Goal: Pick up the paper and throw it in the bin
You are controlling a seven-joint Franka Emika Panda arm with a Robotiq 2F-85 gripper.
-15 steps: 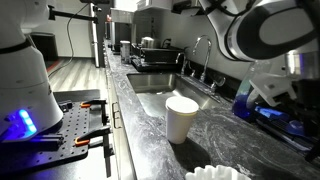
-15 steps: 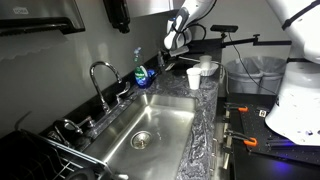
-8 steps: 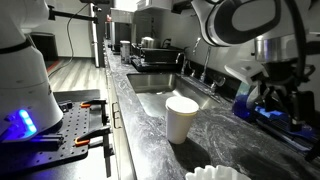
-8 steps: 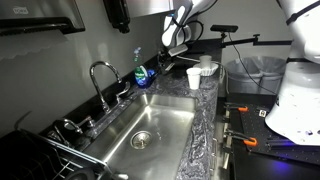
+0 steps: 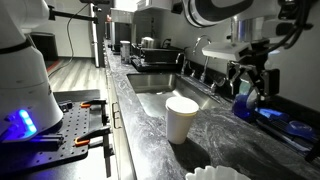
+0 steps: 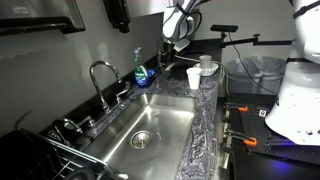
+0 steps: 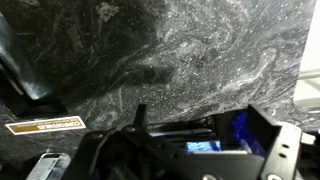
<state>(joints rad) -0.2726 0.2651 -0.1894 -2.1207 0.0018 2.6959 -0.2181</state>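
Counter: the dark marbled stone countertop [image 5: 232, 142] carries everything; the wrist view shows its stone, a white-and-gold label and a dark object.
Sink: the stainless steel basin [image 6: 160, 112] lies beyond the white cup, close beside it in an exterior view.
Bin: a grey round bin [image 6: 248, 78], perhaps of mesh, stands past the counter end, on the cup's far side from the sink.
Gripper: the black two-finger gripper [image 5: 250, 88] hangs above the counter beside the cup, toward the wall. Its fingers [image 5: 239, 82] look spread, with nothing seen between them.
Cup: the tall white paper cup [image 5: 181, 119] stands upright near the counter's front edge.
Pleated item: a white scallop-edged round thing [image 5: 215, 174] lies just beside the cup; it is not the target.
Paper: no small crumpled white wad shows clearly in any view, so I cannot tell where it lies relative to the cup.
Handling: I judge it very light, soft and easy to crush, not slippery and not fragile.
Hold: pinch it across its middle from above, fingers down to the stone.
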